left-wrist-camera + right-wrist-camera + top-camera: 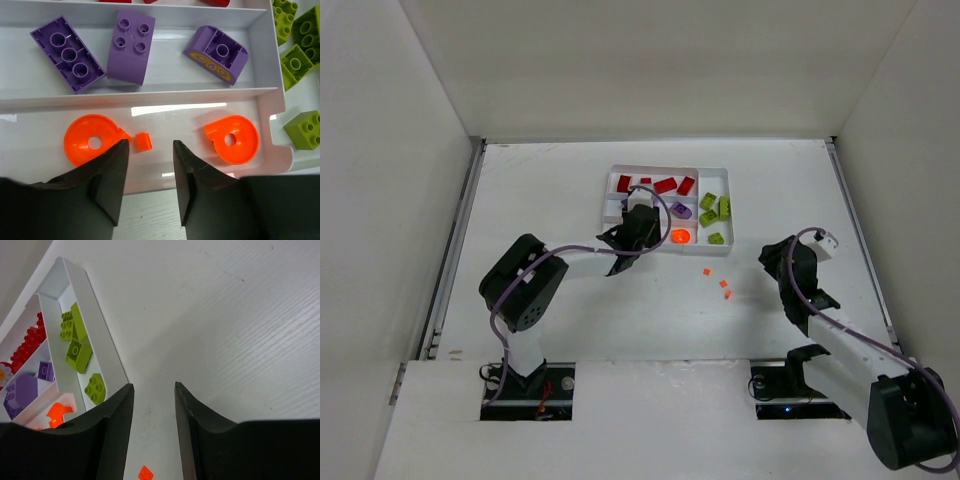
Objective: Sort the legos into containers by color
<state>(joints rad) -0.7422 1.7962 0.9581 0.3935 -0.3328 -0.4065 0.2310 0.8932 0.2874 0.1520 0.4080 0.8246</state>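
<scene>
The white tray point(665, 167) holds the sorted legos: red ones point(665, 185) at the back, purple point(131, 45) in the middle slot, yellow-green point(715, 210) in the crosswise slot on the right. My left gripper point(638, 228) hangs open over the tray's near slot point(150, 95), nothing between its fingers. Just past its fingertips point(117, 150) a tiny orange brick point(143, 141) lies in that slot, between two round orange pieces point(92, 140) point(232, 139). My right gripper point(778, 258) is open and empty above the bare table, right of the tray point(100, 340).
Three tiny orange bricks point(723, 284) lie loose on the table between the tray and the right arm; one of them point(145, 473) shows below the right gripper point(154, 386). White walls close the table at the back and both sides.
</scene>
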